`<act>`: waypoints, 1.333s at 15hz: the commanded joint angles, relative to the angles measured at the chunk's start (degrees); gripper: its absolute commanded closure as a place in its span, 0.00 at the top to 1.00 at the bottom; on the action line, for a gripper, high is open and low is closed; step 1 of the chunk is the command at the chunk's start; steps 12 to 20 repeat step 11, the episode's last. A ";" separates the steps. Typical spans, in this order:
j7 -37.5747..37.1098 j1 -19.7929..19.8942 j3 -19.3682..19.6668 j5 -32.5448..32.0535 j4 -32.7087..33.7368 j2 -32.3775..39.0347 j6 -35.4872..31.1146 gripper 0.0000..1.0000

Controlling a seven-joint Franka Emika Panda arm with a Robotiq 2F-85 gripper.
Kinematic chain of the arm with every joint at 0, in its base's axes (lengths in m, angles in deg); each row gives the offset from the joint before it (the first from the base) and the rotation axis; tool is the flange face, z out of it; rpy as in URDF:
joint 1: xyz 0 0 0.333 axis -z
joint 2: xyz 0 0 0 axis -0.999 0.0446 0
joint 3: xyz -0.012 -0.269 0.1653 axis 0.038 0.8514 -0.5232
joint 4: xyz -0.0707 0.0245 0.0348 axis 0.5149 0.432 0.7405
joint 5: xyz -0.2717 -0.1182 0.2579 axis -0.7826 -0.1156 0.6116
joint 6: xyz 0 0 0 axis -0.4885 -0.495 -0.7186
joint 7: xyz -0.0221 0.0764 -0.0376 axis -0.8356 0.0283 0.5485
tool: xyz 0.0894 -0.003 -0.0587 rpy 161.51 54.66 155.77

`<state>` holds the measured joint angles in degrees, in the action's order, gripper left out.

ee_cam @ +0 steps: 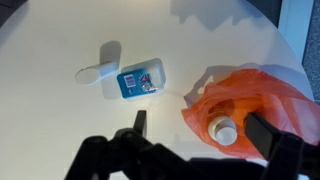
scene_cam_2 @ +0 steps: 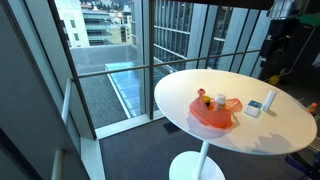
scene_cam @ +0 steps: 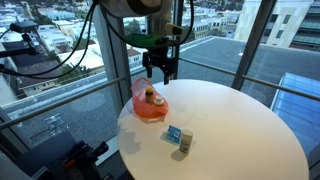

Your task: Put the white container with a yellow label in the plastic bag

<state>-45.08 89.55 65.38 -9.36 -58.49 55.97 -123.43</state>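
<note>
The white container with a yellow label (scene_cam: 152, 97) stands upright inside the orange plastic bag (scene_cam: 148, 108) at the table's edge. In the wrist view I see its white cap (ee_cam: 225, 131) from above, with the bag (ee_cam: 262, 95) around it. In an exterior view the bag (scene_cam_2: 212, 116) holds the container (scene_cam_2: 219, 103). My gripper (scene_cam: 160, 73) hangs open and empty a little above the bag. In the wrist view its two fingers (ee_cam: 203, 130) sit on either side of the container without touching it.
A blue-and-white box (scene_cam: 180, 137) lies on the round white table (scene_cam: 240, 125) beside the bag; it also shows in the wrist view (ee_cam: 140, 80), next to a small white piece (ee_cam: 95, 72). Glass walls and a railing surround the table.
</note>
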 commanded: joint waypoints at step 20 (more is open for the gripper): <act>0.00 0.60 -0.69 -0.08 -6.08 -10.88 0.13 1.00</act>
